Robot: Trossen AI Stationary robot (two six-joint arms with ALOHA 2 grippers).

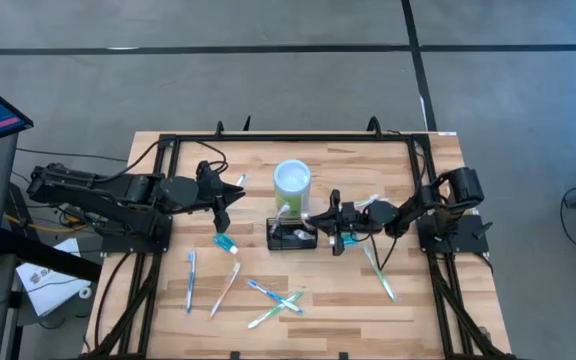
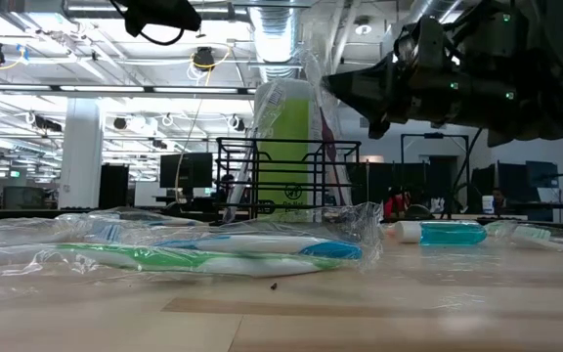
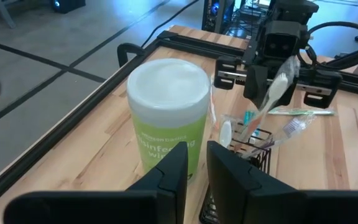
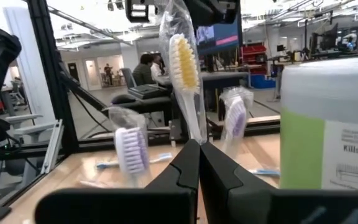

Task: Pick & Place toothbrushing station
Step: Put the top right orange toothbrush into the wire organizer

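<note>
The toothbrushing station is a small black wire-mesh caddy (image 1: 291,236) that stands on the table, with wrapped toothbrushes upright in it (image 4: 132,149). It also shows in the left wrist view (image 3: 257,146). My right gripper (image 1: 334,228) is at the caddy's right end, shut on a wrapped toothbrush with yellow bristles (image 4: 184,59). My left gripper (image 1: 230,196) hovers left of the lime-green canister (image 1: 292,182). It is slightly open and empty, and shows in its own wrist view (image 3: 196,165). My right gripper pinches the wrapped toothbrush's handle (image 4: 194,134) between its two fingers. The fingers come about level from the table's right side and lie across the handle. The brush stands tilted, head up, over the caddy's right end (image 3: 281,81). Its lower end is hidden.
The lime-green canister with a white top (image 3: 166,118) stands just behind the caddy. A teal toothpaste tube (image 1: 226,243) lies left of the caddy. Several wrapped toothbrushes lie near the front edge (image 1: 268,296), and one lies at the right (image 1: 380,272). A black frame (image 1: 168,140) borders the table.
</note>
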